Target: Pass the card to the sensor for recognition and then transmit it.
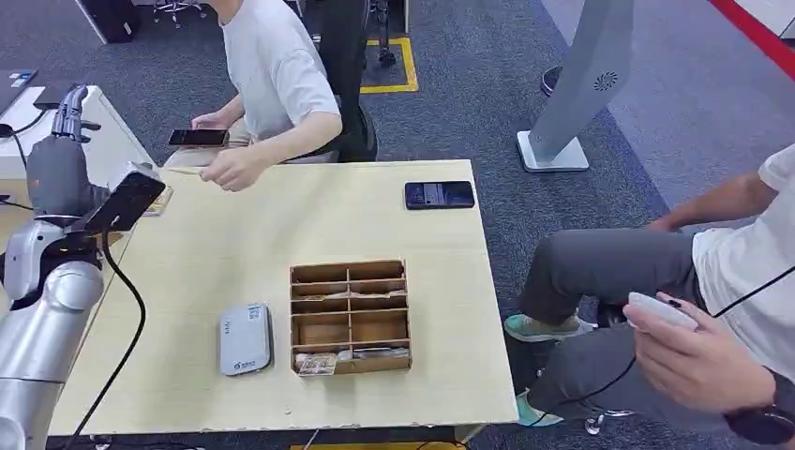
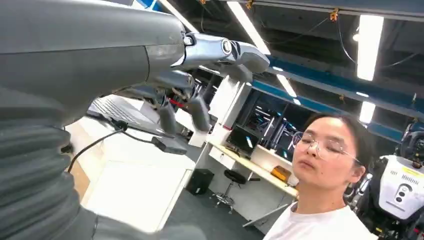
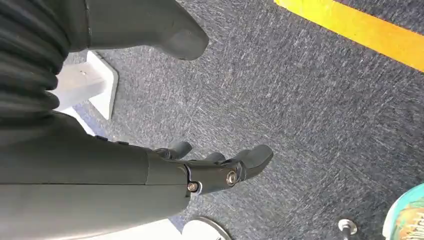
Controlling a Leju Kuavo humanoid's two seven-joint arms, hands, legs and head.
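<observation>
The thin pale card (image 1: 185,170), pinched by a seated person's hand (image 1: 232,169), lies over the far-left corner of the light wooden desk (image 1: 309,216), its long axis pointing at the raised left hand (image 1: 67,117). This hand is nearer, spread and empty. The right hand (image 3: 220,167) hangs empty, fingers loosely apart.

table (image 1: 281,225): pale matt wood | organiser (image 1: 350,317): brown cardboard | sensor (image 1: 246,338): smooth grey plastic | floor (image 3: 310,100): rough carpet
</observation>
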